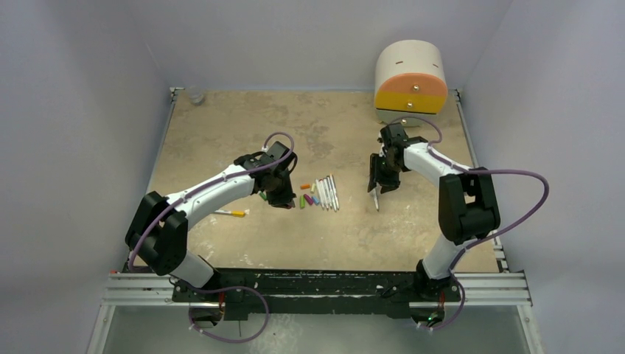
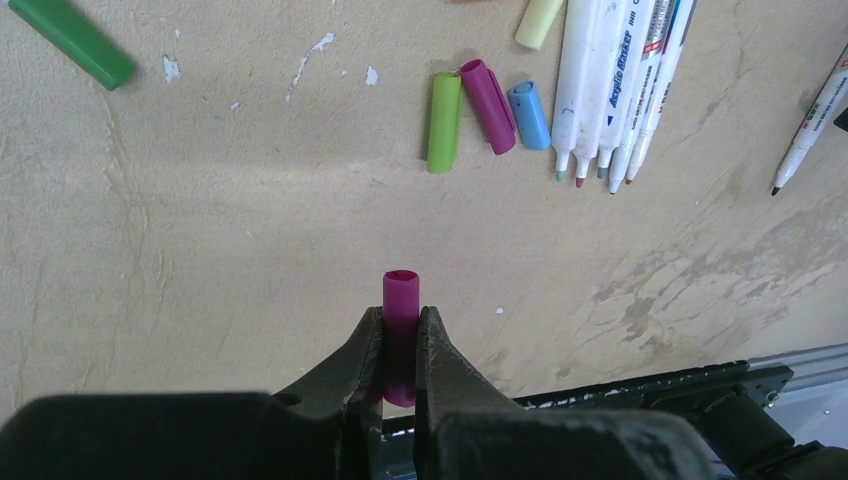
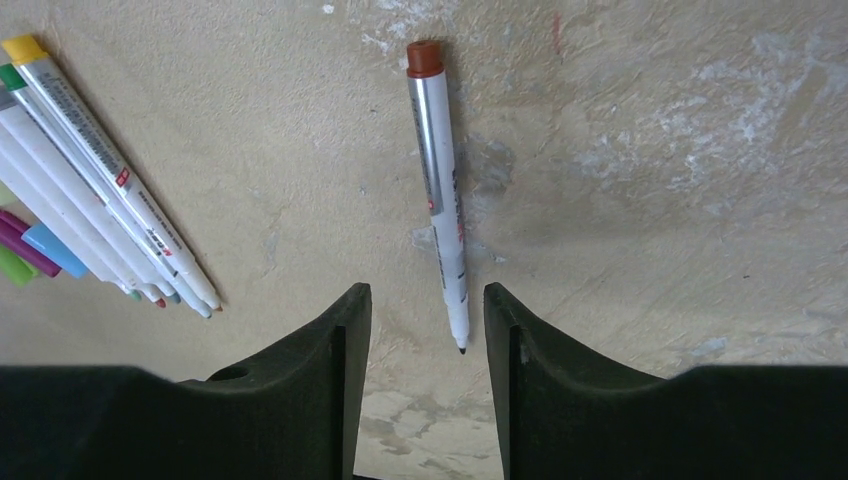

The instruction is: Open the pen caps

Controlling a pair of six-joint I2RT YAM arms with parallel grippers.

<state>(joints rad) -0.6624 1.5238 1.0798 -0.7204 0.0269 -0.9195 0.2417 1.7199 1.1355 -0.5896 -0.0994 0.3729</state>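
- The left gripper point(image 2: 400, 325) is pinching a magenta cap point(image 2: 401, 300) between nearly closed fingers. The cap is standing out past the fingertips with its open mouth facing away, and it is clear of any barrel.
- Ahead and to the right of those fingers, loose caps point(image 2: 488, 105) in light green, magenta and blue are lying side by side on the table point(image 2: 200, 250). They are just beside a row of uncapped pens point(image 2: 610, 80), so the held cap is probably heading for that pile.
- A dark green cap point(image 2: 72, 40) is lying apart, far ahead to the left.
- The right gripper point(image 3: 427, 300) is standing partly open and holding nothing.
- A brown-ended pen point(image 3: 440, 200) is lying just ahead of its fingers with the bare tip pointing back into the gap. It looks set down there once stripped.
- Behind the left gripper, beside its forearm, an orange-ended pen point(image 1: 230, 213) is lying alone. It appears to be capped, so it is likely the next one.
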